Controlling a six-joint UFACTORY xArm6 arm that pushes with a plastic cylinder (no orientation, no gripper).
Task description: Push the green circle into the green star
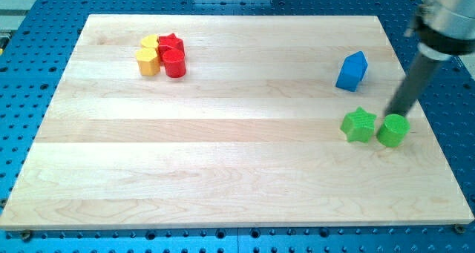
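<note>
The green circle (392, 130) sits at the view's right, close to the board's right edge. The green star (358, 125) lies just to its left, with a narrow gap between them. My tip (391, 114) is at the upper edge of the green circle, touching it or nearly so. The dark rod slants up to the view's upper right.
A blue house-shaped block (352, 70) stands above the green star. At the view's upper left, two yellow blocks (149, 58) and two red blocks (173, 55) sit clustered together. The wooden board (223, 149) lies on a blue perforated table.
</note>
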